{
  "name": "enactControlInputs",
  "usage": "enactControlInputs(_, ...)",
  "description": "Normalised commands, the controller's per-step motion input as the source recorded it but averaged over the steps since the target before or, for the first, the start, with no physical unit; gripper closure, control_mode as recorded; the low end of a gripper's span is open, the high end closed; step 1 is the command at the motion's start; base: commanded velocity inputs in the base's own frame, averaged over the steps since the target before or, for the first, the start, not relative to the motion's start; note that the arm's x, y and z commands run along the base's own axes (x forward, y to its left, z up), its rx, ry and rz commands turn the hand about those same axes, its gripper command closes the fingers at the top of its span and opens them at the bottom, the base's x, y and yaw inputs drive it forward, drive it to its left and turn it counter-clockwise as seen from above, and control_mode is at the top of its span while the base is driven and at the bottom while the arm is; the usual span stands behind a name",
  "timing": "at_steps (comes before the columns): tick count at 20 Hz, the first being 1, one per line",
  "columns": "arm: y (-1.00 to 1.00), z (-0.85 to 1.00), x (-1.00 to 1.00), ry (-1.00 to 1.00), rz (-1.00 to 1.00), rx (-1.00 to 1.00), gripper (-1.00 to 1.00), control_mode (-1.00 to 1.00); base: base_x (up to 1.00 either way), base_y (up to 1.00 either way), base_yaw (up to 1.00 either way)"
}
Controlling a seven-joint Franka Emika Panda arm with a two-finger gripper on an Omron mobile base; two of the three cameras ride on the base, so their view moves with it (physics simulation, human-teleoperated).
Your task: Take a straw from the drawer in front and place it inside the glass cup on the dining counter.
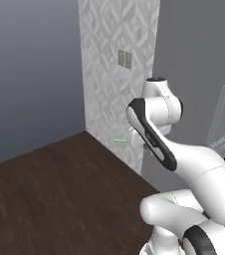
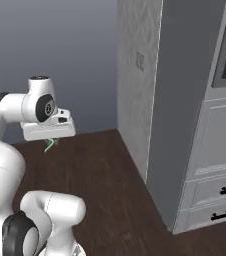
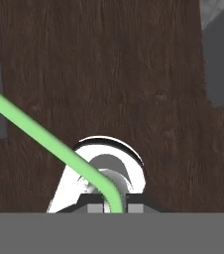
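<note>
My gripper point(image 2: 52, 142) is shut on the straw point(image 2: 48, 146), a thin bright-green stick. It hangs above the dark wooden floor, left of the tiled wall end. In the hand view the straw point(image 3: 44, 134) runs from between the fingertips of the gripper point(image 3: 115, 207) up to the left edge, bending near the grip. From the left base the straw's free end point(image 1: 119, 140) pokes out left of my forearm, which hides the hand. The glass cup and the dining counter are out of view. Two shut grey drawer fronts point(image 2: 212, 189) sit low at the right; whether either is the task's drawer I cannot tell.
A tall grey cabinet point(image 2: 180, 110) stands at the right beside a patterned tiled wall end point(image 2: 135, 75). Dark wood floor point(image 2: 110, 190) spreads open to the left and front. A plain grey-blue wall point(image 1: 30, 74) closes the back.
</note>
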Motion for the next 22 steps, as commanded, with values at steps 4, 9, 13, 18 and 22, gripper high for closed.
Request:
enactControlInputs(4, 0.0, 0.0, 0.0, 0.0, 0.0, 0.0, 1.0, 1.0, 0.15, 0.29, 0.8)
enactControlInputs(9, 0.0, 0.0, 0.0, 0.0, 0.0, 0.0, 1.0, 1.0, 0.68, 0.04, 0.66)
enactControlInputs(13, 0.0, 0.0, 0.0, 0.0, 0.0, 0.0, 1.0, 1.0, 0.99, -0.07, 0.44)
enactControlInputs(18, 0.0, 0.0, 0.0, 0.0, 0.0, 0.0, 1.0, 1.0, 1.0, -0.2, 0.37)
enactControlInputs(22, 0.0, 0.0, 0.0, 0.0, 0.0, 0.0, 1.0, 1.0, 1.0, -0.26, 0.35)
